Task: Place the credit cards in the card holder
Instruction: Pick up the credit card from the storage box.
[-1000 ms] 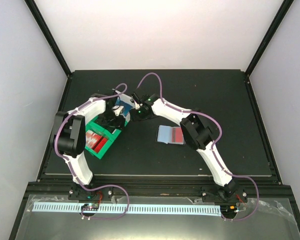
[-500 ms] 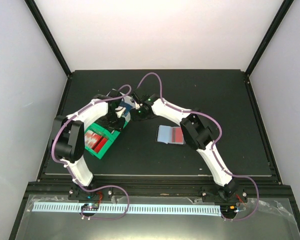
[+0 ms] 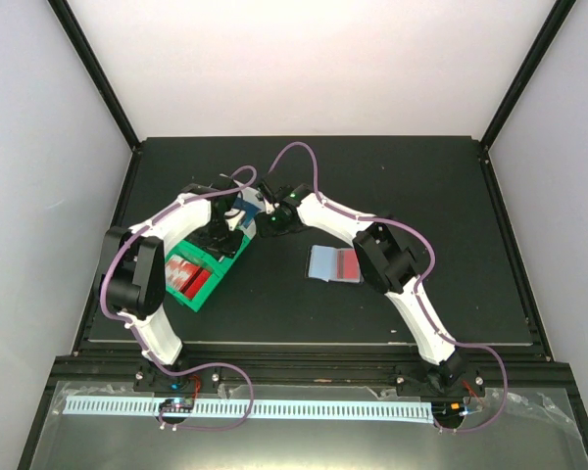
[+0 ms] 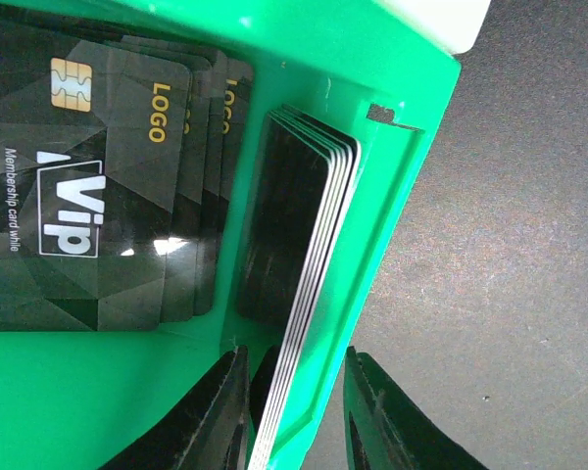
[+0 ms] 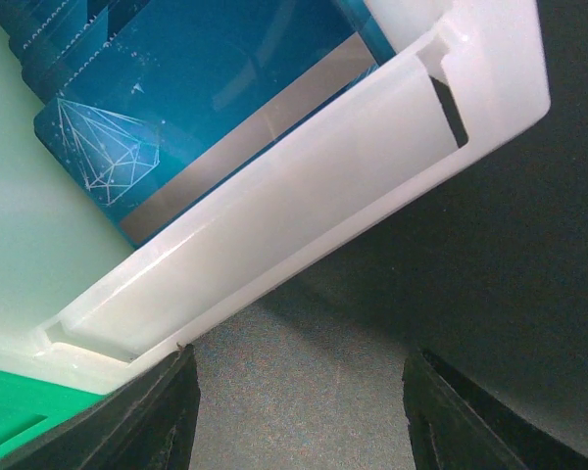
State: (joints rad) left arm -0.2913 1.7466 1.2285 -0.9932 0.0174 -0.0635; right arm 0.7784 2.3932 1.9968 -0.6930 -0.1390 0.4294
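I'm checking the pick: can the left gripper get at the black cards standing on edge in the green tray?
Probably yes: the left gripper straddles the upright black cards with nothing over them. Its outer finger sits outside the green tray wall, so closing may pinch that too.

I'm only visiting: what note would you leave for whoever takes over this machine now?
Left end effector: straddling upright black plastic cards and the green plastic tray wall; grip unconfirmed.
Right end effector: open, empty, beside the white plastic tray of blue cards.
Folding card holder, light blue inside: open on the table.
Done: cannot tell whether any card is in it.
Left: lift cards, slot them into the holder.
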